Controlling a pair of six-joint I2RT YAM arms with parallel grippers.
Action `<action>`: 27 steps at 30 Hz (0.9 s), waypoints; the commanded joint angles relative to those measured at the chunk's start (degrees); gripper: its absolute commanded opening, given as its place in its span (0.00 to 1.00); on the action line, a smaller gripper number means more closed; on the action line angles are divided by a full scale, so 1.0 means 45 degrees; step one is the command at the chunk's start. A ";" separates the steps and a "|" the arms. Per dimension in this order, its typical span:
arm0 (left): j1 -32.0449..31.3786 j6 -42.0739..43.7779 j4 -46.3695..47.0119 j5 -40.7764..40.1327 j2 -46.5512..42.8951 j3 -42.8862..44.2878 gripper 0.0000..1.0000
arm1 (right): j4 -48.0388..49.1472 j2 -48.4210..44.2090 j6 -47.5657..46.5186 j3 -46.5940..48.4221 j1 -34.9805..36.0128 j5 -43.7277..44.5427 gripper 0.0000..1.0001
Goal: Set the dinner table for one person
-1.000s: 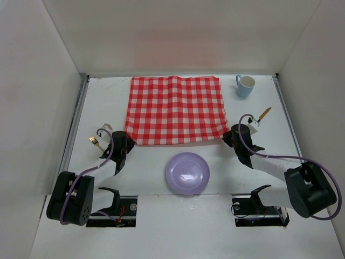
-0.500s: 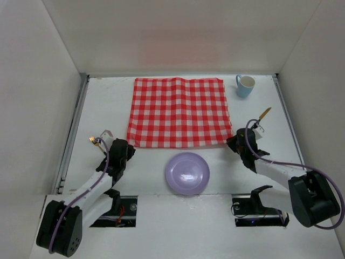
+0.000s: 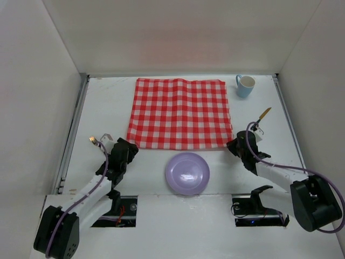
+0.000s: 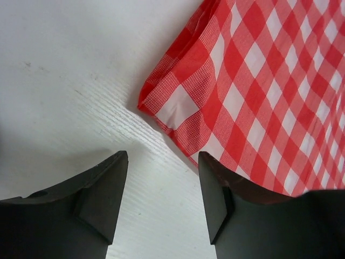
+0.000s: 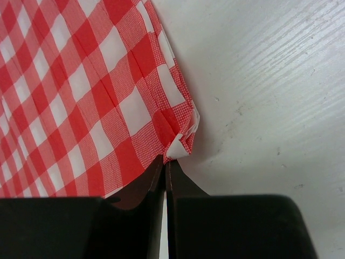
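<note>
The red-and-white checked cloth [image 3: 179, 113] lies spread flat on the white dinner table [image 3: 108, 102]. My left gripper [image 3: 127, 147] stands open just off the cloth's near left corner [image 4: 161, 102], with only bare tabletop between its fingers [image 4: 108, 183]. My right gripper [image 3: 233, 144] is shut on the near right corner of the cloth [image 5: 180, 143], which bunches up at the tips [image 5: 166, 160]. A purple plate [image 3: 187, 172] sits in front of the cloth, between the two arms.
A light blue mug [image 3: 245, 85] stands at the far right, beside the cloth's far corner. A gold-coloured piece of cutlery [image 3: 264, 114] lies right of the right arm. Another small gold piece [image 3: 93, 140] lies left of the left arm. White walls close in three sides.
The left gripper has opened and let go of the cloth's near left corner. Both arms drew the near edge toward me, and the cloth now lies flatter.
</note>
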 commanded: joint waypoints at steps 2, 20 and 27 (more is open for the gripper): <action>0.0046 -0.0172 0.1131 0.0016 0.1388 0.0598 0.54 | 0.0210 0.0398 -0.0478 0.0576 -0.0053 -0.0057 0.10; 0.1003 0.0785 0.3809 0.0232 0.5459 0.1285 0.05 | 0.0855 0.0967 -0.1045 0.0714 -0.0483 -0.0369 0.09; 0.0731 0.0806 0.1040 0.0466 0.2766 0.0621 0.04 | -0.0178 -0.0398 -0.0928 0.0070 -0.0483 -0.0253 0.06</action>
